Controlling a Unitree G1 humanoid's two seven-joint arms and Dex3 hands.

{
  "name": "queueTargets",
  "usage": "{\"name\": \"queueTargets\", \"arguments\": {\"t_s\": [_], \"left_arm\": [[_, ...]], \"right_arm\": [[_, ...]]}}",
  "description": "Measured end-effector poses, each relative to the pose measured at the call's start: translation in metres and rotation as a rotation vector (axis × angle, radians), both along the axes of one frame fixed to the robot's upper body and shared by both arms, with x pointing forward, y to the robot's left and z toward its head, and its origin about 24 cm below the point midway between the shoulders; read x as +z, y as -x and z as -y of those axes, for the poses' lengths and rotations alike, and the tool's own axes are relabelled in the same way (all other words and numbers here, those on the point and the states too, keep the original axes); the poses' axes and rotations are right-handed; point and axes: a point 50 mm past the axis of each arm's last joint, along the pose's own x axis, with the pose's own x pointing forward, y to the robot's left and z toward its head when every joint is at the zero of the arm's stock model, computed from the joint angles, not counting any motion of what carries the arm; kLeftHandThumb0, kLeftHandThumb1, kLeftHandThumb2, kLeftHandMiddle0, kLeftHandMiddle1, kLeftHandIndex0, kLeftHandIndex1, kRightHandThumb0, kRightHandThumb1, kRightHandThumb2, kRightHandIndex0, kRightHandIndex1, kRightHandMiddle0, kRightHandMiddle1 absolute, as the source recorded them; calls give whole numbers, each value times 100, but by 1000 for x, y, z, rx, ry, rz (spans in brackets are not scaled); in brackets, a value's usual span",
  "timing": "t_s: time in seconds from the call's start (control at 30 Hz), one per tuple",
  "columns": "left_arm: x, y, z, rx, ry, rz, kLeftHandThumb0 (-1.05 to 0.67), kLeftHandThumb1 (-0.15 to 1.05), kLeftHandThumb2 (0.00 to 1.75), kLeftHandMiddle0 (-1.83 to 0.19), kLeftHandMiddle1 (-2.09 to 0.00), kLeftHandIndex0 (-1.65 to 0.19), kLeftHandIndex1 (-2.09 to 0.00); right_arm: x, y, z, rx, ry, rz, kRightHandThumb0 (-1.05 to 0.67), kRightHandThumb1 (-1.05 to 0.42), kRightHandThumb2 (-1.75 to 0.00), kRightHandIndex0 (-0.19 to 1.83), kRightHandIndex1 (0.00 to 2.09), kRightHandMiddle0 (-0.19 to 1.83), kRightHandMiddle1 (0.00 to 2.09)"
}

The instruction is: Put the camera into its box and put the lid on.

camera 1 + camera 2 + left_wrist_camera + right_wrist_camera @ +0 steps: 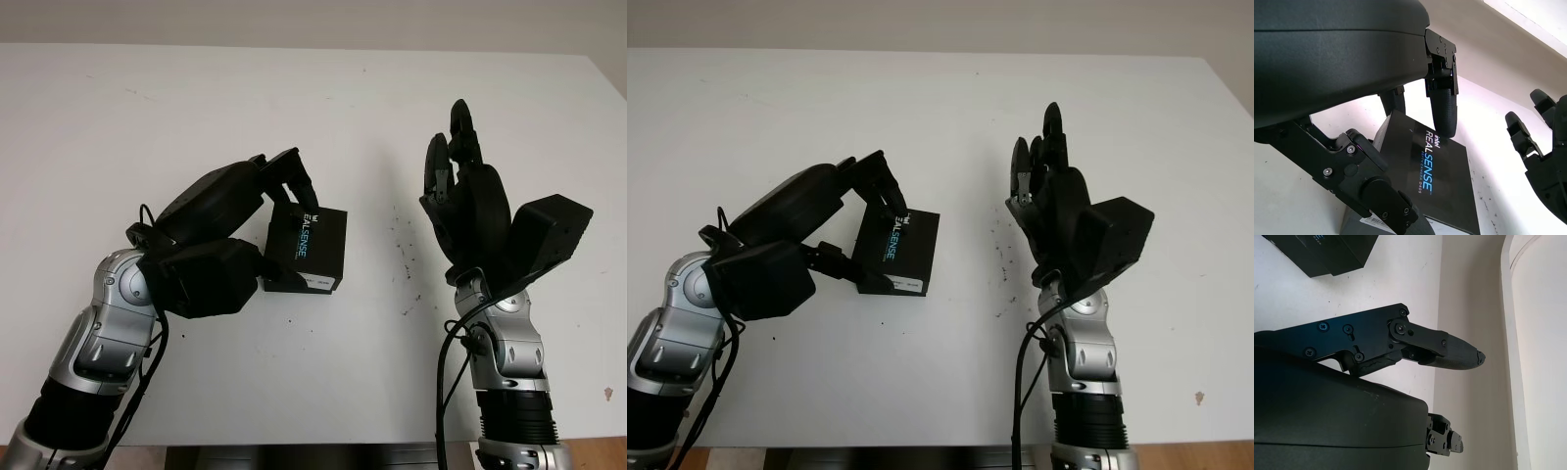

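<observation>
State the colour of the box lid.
Black with white and blue lettering on the box lid; clearest in the left wrist view.

Both forearms are cased in silver and black, black cables are looped alongside, and the black fingers (1442, 110) are fastened with small screws.

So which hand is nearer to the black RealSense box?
Left. The left hand has its fingers around the RealSense box; the right hand is raised, open, well apart from it.

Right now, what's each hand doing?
Left hand: fingers closed around the black RealSense box on the table.
Right hand: open, raised beside the box, holding nothing.
</observation>
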Motion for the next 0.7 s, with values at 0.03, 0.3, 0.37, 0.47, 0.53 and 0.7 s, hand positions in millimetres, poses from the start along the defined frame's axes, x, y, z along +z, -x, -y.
{"name": "queueTargets", "arguments": {"t_s": [0.03, 0.3, 0.37, 0.47, 0.53, 0.7], "left_arm": [[0, 0, 0, 1, 0, 0, -16, 102, 5, -25, -185, -10, -167], [0, 0, 0, 6, 3, 10, -17, 102, 5, -24, -184, -9, -168], [0, 0, 0, 9, -3, 12, -17, 102, 5, -24, -184, -9, -168], [-1, 0, 0, 12, -4, 13, -17, 102, 5, -24, -184, -9, -169], [-1, 0, 0, 16, -5, 13, -17, 102, 6, -23, -184, -9, -169], [-4, 0, 0, 33, 0, 13, -18, 102, 5, -26, -186, -10, -170]], "right_arm": [[0, 0, 0, 1, 0, 1, -58, -105, -62, -14, 6, -11, 6], [0, 0, 0, 6, 1, 3, -58, -105, -64, -14, 6, -12, 6], [0, 0, 0, 8, 2, 3, -58, -105, -64, -14, 6, -11, 6], [0, 0, 0, 8, 2, 5, -59, -105, -63, -13, 6, -11, 6], [0, 0, 0, 7, 1, 5, -60, -105, -61, -13, 6, -11, 6], [1, 0, 1, 8, 2, 9, -60, -105, -62, -13, 6, -10, 6]]}}
